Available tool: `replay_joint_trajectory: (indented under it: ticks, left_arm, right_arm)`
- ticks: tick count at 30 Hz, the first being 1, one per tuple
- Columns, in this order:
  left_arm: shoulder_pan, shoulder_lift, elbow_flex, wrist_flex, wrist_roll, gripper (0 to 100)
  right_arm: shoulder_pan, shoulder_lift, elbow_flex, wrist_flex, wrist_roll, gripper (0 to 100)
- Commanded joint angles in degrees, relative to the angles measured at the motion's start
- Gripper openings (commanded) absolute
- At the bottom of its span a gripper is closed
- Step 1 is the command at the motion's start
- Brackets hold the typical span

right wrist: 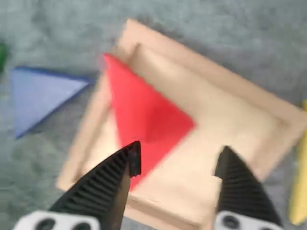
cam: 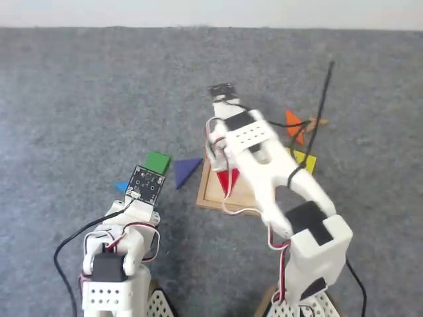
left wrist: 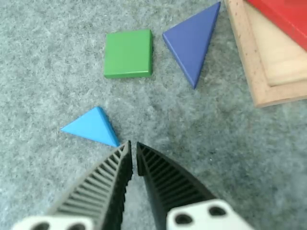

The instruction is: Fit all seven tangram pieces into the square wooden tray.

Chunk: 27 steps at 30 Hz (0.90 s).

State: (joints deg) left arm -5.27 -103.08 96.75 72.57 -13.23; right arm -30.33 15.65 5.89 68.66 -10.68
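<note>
On the grey felt-like tabletop (cam: 79, 99), with the large red wooden triangle (right wrist: 144, 115) lying in the square wooden tray (right wrist: 206, 72), the right gripper (right wrist: 180, 155) is closing on it, still open and empty, the left gripper (left wrist: 133, 148) closed, empty, beside the small light-blue triangle (left wrist: 91, 127).

Honestly there was nothing readable anywhere, no letters, numbers, labels or signs on the wooden tray (left wrist: 245, 52) or any of the tangram pieces (left wrist: 128, 53).
</note>
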Motion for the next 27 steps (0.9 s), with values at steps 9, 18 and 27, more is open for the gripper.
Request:
replay_joint_trajectory:
  ticks: [9, 18, 27]
  left_arm:
    - [-0.3, -1.3, -0.4, 0.2, -0.6, 2]
    - [-0.3, -1.3, -0.4, 0.2, -0.6, 2]
    - [-0.3, -1.3, -0.4, 0.2, -0.6, 2]
  right_arm:
    - [1.0, -29.1, 17.7, -7.7, 12.7, 4.6]
    - [4.4, -38.9, 41.5, -28.6, 12.8, 0.6]
    - [5.3, -19.2, 30.2, -22.3, 12.7, 0.6]
